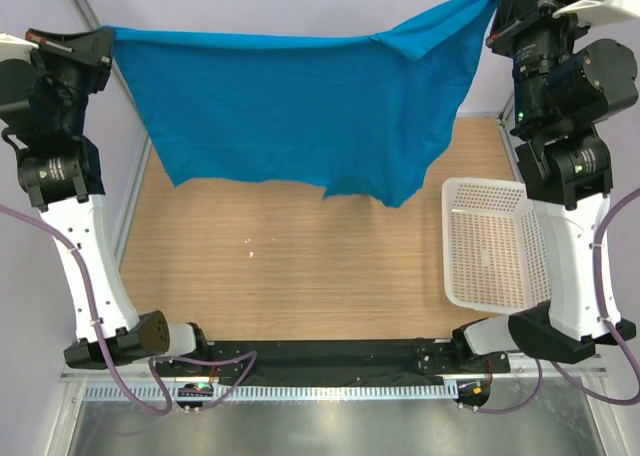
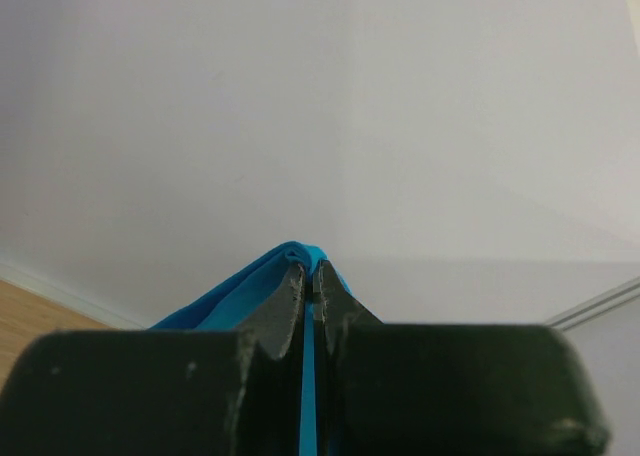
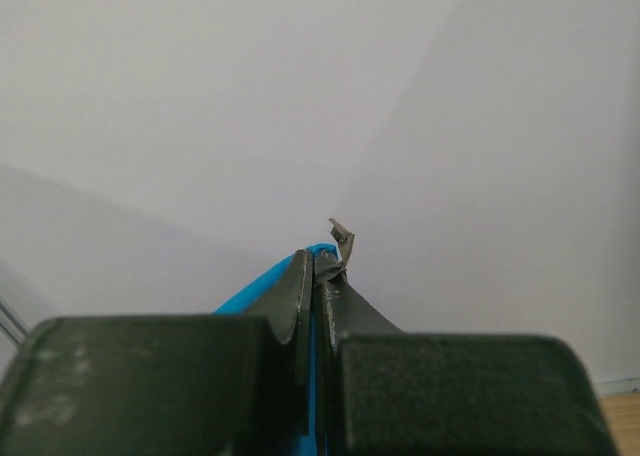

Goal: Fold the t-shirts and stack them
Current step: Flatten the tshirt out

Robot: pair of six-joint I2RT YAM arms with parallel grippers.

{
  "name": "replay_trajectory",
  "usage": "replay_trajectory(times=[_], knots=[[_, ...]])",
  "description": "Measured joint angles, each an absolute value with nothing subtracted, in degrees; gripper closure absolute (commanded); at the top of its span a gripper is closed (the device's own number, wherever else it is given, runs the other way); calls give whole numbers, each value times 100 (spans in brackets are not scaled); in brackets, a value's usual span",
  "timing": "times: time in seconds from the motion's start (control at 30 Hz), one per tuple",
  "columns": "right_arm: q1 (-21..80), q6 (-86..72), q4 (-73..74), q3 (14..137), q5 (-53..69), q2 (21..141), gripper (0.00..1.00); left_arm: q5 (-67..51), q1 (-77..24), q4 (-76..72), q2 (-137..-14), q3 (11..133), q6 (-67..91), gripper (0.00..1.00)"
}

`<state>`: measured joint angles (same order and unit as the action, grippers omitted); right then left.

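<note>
Nearest, the left tool [image 2: 312,276] and right tool [image 3: 317,266] each pinch a top corner of the blue t-shirt [image 1: 300,106], spread above the worktop [image 1: 300,286].

Robot lab cell: plain walls [image 1: 300,1] enclosing a wooden table [image 1: 300,276].

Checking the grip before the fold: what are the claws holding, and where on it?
Both hold the blue t-shirt: left claw and right claw each pinch a top corner.
</note>
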<state>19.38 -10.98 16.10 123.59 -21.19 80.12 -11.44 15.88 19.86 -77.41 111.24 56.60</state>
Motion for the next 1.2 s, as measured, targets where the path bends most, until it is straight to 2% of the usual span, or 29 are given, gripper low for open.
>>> replay_trajectory(times=[0.4, 0.57, 0.8, 1.2], knots=[[1938, -1317, 1957, 12368, -2211, 7153, 99, -1000, 1588, 2349, -7057, 11620, 5666, 100], [1938, -1328, 1975, 12510, -2189, 7041, 99, -1011, 1588, 2279, -6781, 11472, 5806, 100], [1938, -1297, 2078, 11775, -2038, 6381, 99, -1007, 1590, 2482, -6233, 10949, 5774, 100], [1927, -1288, 1909, 11577, -1780, 5367, 99, -895, 1597, 2539, -5288, 11209, 5505, 100]])
